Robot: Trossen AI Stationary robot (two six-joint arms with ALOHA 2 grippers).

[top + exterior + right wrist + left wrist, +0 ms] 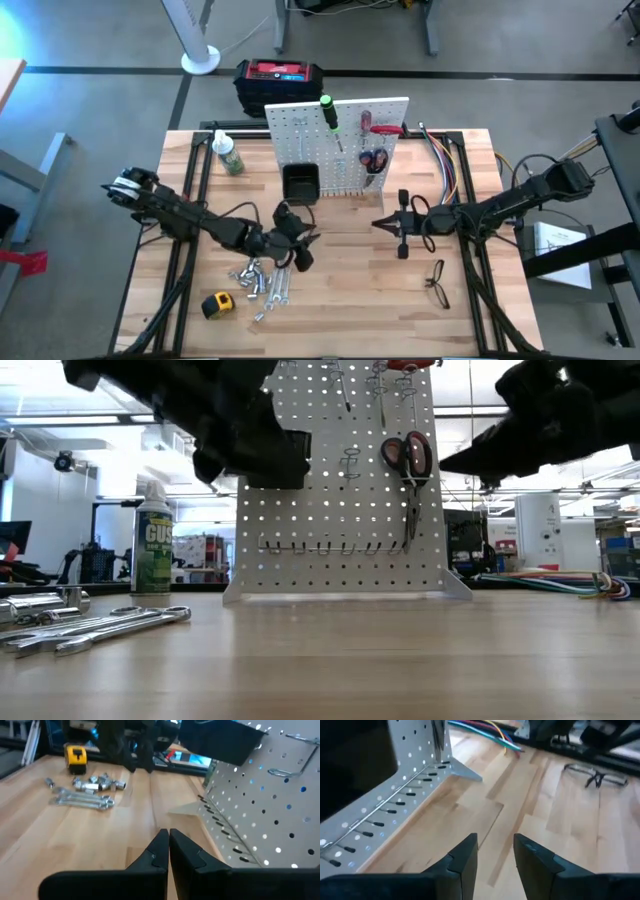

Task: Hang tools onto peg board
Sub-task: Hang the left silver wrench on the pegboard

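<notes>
A concrete-floored workroom surrounds a wooden table (340, 320). At the table's twelve o'clock edge the white peg board (300, 135) stands upright, already carrying a green screwdriver (329, 112) and red-handled scissors (374, 160). The left gripper (297, 240) hovers near table centre, fingers parted and empty. Silver wrenches (275, 287) lie just at its six o'clock, long axes running roughly twelve to six, nearer this arm. The right gripper (385, 224) waits at three o'clock, clenched on nothing, with black-framed glasses (437, 281) beside it.
</notes>
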